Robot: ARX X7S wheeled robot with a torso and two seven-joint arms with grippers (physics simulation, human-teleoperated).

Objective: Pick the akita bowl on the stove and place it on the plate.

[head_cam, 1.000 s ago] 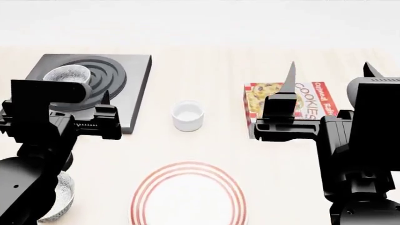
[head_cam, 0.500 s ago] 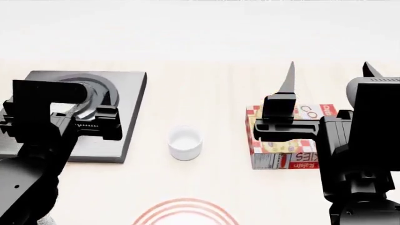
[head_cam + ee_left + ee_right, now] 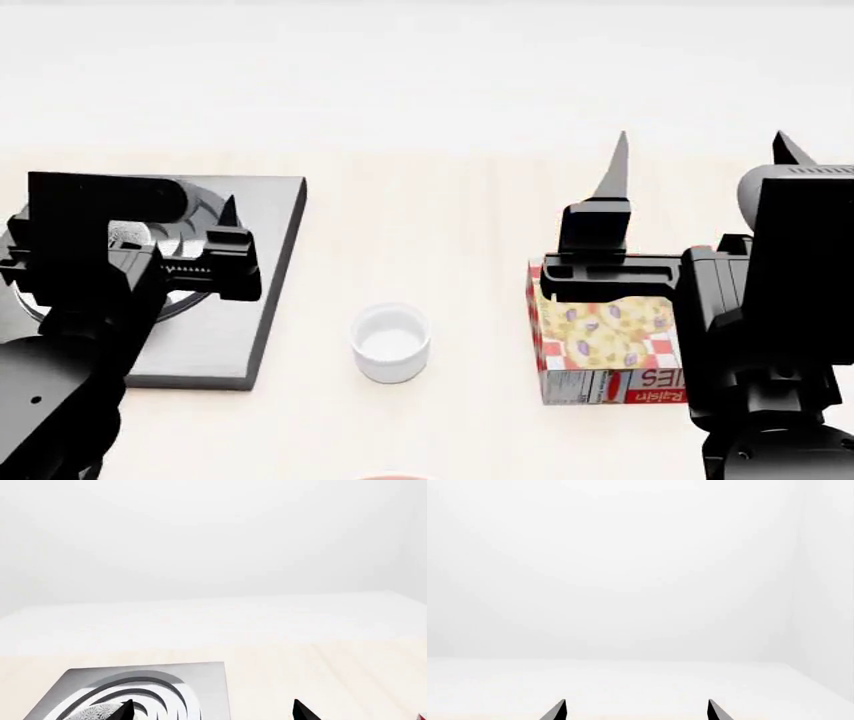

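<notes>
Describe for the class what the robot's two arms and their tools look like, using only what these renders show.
Both arms are matte black with blocky, angular housings and rounded glossy lower segments. The left tool has a boxy body with a ribbed strip along its front and short pointed fingers. The right tool ends in long, thin, blade-like dark fingers tapering to sharp points. No cables or markings are visible.

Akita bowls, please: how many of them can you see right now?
1. The akita bowl sits on the stove, mostly hidden behind the left gripper; the left wrist view shows its speckled rim too. Others may lie hidden behind the arms or out of frame.
</notes>
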